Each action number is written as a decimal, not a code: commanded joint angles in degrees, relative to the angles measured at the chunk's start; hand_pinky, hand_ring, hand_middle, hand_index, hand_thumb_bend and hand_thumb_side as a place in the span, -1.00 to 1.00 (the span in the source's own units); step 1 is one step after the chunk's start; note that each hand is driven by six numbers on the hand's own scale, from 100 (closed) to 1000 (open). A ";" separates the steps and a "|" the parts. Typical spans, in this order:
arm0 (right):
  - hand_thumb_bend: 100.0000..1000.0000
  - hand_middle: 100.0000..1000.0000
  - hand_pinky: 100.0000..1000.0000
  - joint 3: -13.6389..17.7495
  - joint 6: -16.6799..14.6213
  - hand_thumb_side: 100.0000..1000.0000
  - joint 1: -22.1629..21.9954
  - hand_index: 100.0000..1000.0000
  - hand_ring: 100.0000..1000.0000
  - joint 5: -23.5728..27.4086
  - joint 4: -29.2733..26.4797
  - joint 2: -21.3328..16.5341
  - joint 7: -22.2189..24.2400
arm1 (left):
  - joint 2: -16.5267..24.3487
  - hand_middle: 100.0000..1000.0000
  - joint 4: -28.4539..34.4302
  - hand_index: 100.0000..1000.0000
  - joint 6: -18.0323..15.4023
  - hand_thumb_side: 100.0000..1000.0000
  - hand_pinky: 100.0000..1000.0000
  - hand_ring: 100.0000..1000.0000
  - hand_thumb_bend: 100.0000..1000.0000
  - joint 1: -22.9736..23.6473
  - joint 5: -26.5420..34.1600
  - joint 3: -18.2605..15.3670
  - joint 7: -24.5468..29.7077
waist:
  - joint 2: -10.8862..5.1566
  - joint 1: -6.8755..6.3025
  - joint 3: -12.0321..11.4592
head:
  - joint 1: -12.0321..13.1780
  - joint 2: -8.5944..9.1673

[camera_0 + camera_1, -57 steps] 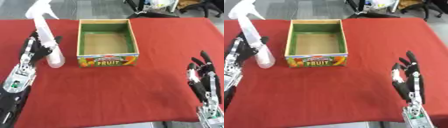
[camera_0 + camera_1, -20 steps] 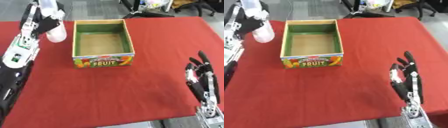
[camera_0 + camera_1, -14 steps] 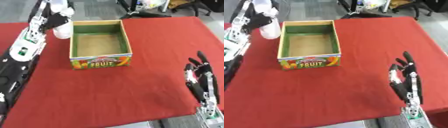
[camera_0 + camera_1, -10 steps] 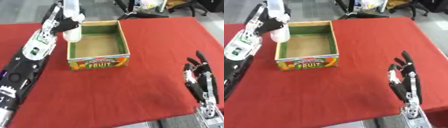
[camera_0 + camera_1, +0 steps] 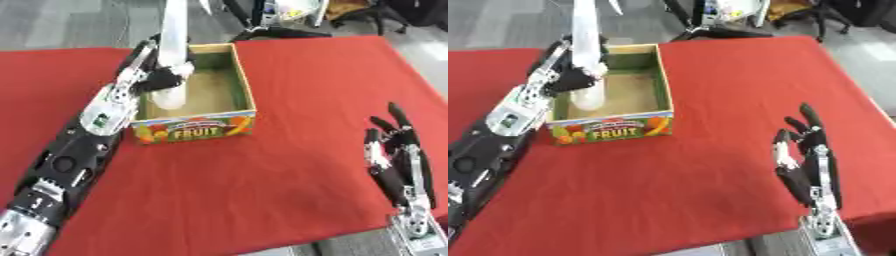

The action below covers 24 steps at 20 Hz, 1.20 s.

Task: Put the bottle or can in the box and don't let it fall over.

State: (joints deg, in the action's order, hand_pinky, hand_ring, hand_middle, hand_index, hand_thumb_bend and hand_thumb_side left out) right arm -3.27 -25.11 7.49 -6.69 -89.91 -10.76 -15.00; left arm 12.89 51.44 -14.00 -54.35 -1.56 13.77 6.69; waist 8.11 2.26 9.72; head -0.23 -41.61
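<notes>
One white spray bottle [image 5: 172, 60] is held upright over the fruit box [image 5: 229, 106], at its left side, with the left hand [image 5: 156, 75] fingers curled round its body. The right hand [image 5: 805, 160] rests at lower right above the red desk [image 5: 306, 100], fingers spread straight, holding nothing.

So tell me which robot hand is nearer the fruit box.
Left. The left robot hand is at the fruit box, over its left wall, curled round the white spray bottle held above it. The right robot hand rests open, far off near the lower right corner.
</notes>
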 commanded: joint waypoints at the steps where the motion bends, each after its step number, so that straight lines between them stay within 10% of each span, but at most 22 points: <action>1: -1.00 1.00 0.55 0.17 -0.08 -0.18 0.49 0.92 0.71 0.24 -0.65 -0.39 0.09 | 1.51 0.91 2.17 0.81 -1.51 -0.12 0.88 1.00 0.81 -0.54 -2.05 0.05 -0.21 | -0.86 0.05 -0.15 | -0.38 0.72; 9: -1.00 1.00 0.55 0.88 0.01 -0.18 0.14 0.92 0.71 -0.06 -0.65 -0.72 -0.56 | 8.70 0.96 15.16 0.84 2.14 0.04 0.90 1.00 0.72 5.91 -6.55 -0.12 1.44 | -0.95 -0.19 -1.61 | -1.73 0.79; 17: -1.00 1.00 0.55 1.58 -0.04 -0.18 -0.52 0.92 0.71 -0.61 -0.64 -1.35 -1.39 | 15.81 0.94 37.95 0.82 9.32 0.13 0.84 1.00 0.50 24.76 -1.24 -5.02 -3.93 | -0.90 -1.10 -3.94 | -2.75 0.78; 24: -1.00 1.00 0.55 1.44 -0.18 -0.18 -0.95 0.92 0.71 -0.76 -0.26 -1.47 -1.38 | 14.26 0.91 49.37 0.79 11.96 0.14 0.81 1.00 0.37 40.74 1.75 -12.29 -14.27 | -0.93 -1.32 -5.61 | -1.93 0.05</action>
State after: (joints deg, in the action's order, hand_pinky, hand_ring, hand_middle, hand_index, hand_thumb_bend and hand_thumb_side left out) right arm -2.16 -25.19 6.39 -7.26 -89.77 -10.92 -16.20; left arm 26.67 98.45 -2.29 -13.38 -0.28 3.17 -5.75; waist 8.07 1.04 4.07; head -2.40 -41.65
